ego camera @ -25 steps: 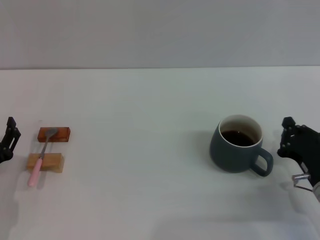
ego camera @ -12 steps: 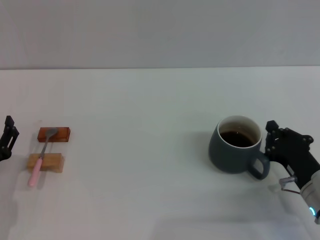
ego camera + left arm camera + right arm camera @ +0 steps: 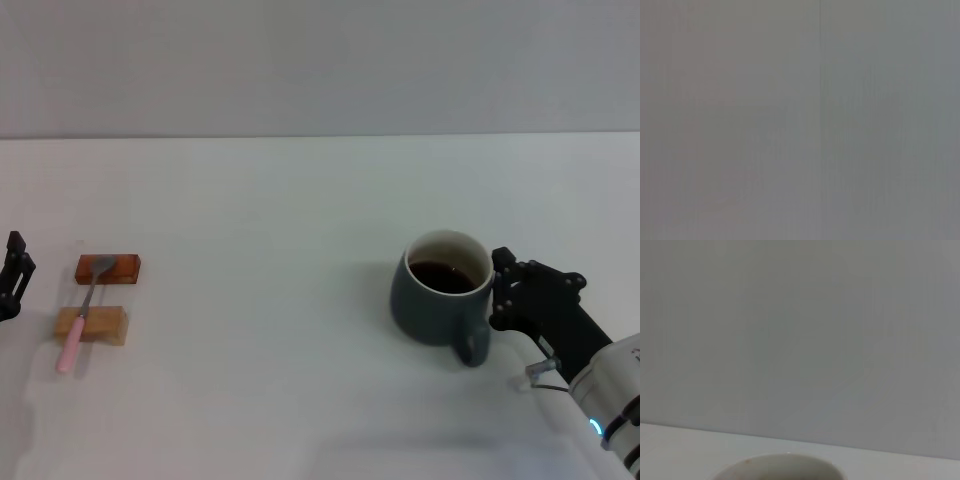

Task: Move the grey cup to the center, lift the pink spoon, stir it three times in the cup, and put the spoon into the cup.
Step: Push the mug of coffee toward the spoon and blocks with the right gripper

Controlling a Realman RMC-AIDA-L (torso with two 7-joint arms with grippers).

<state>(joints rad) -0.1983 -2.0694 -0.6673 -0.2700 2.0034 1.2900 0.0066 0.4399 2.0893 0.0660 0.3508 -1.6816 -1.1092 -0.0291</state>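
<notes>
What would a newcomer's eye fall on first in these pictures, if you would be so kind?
Most striking is the grey cup, holding dark liquid, on the white table right of centre, with the black right gripper pressed against its handle side. Far off at the table's left side, the pink spoon lies across two small wooden blocks. The left gripper sits at the left edge beside them.

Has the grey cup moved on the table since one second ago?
Yes. The cup slid toward the robot's left, nearer the wooden blocks, with the right gripper against it.
</notes>
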